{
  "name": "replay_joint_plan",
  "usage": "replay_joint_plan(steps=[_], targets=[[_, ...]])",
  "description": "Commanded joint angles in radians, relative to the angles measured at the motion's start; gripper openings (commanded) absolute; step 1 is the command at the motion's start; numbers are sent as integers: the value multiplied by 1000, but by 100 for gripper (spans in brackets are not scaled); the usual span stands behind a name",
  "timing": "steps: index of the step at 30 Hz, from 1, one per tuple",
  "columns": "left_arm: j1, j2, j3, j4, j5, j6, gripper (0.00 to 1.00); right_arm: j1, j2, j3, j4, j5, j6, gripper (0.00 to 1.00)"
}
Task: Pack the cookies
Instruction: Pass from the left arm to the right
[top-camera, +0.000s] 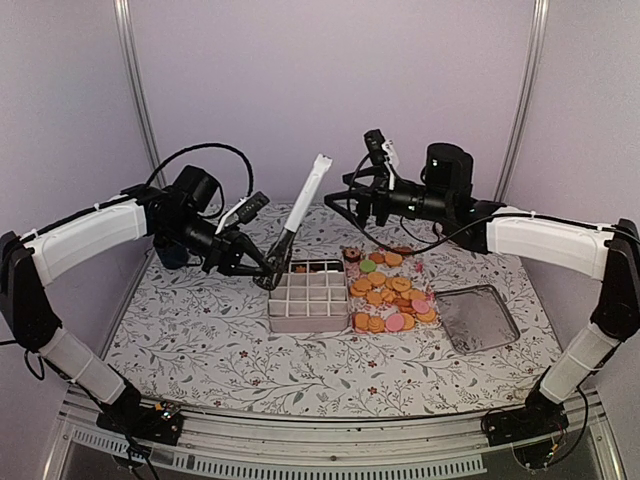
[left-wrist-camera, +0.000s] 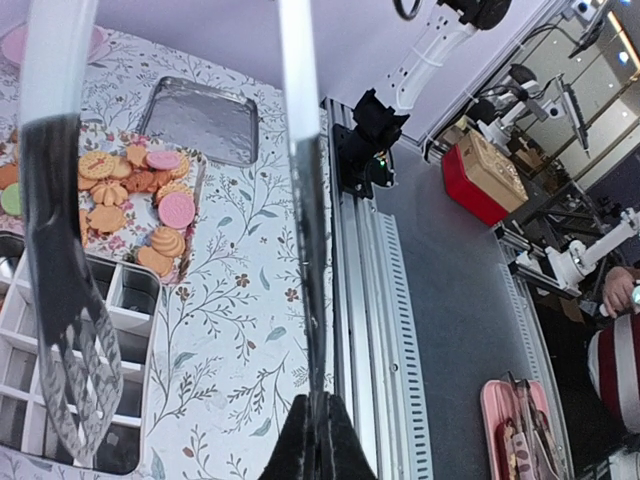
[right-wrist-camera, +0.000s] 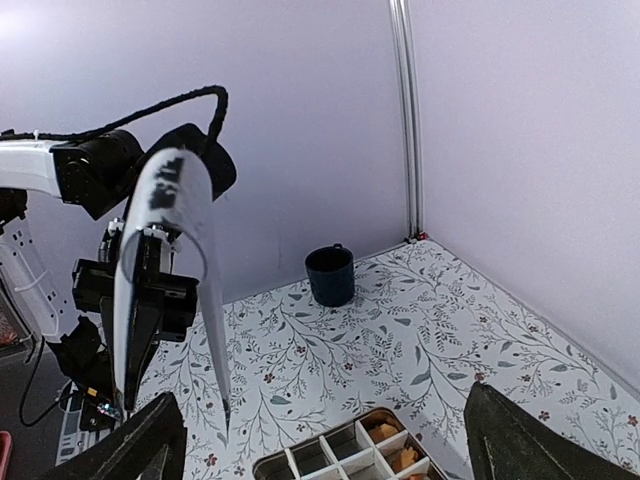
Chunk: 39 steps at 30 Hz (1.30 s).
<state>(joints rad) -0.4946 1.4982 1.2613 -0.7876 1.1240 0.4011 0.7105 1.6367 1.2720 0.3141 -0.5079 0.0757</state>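
Closest to us in the left wrist view, the left gripper has its fingertips pinched tight on one thin arm of the tongs, and we see the other arm, white above and dark and slotted at its tip, hanging free over the divided box. From above we see the same grasp: the left gripper clamps the tongs low down by the dark tips, so the white handle slants up and back over the back left part of the box. We find the cookies heaped on a patterned tray just beside the box on its right, mostly orange-tan with several pink ones and one green one towards the back. In the right wrist view we make out a few orange pieces lying in compartments of the box, though we cannot count them. We see the right gripper raised well above the tray, and its own camera shows the right gripper with fingers spread wide and nothing between them. A metal lid lies on the floral table to the right of the tray, apart from it, and a dark mug stands upright near the back wall
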Motion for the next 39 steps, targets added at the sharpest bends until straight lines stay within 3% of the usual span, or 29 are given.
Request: replay_joint_plan(steps=[1, 7, 12, 22, 33, 39], targets=[[-8, -14, 25, -13, -15, 48, 0, -21, -102, -54, 15, -63, -23, 99], [-23, -5, 61, 10, -47, 20, 0, -43, -49, -70, 139, -215, 135, 99], [-45, 29, 125, -13, -81, 13, 0, -41, 10, -9, 207, -256, 240, 99], [-61, 51, 127, -4, -107, 28, 0, 31, 93, 72, 217, -311, 247, 99], [-71, 54, 110, 1, -115, 41, 0, 63, 130, 65, 285, -293, 292, 78], [-71, 46, 119, -22, -103, 60, 0, 61, 126, 62, 276, -261, 299, 83]])
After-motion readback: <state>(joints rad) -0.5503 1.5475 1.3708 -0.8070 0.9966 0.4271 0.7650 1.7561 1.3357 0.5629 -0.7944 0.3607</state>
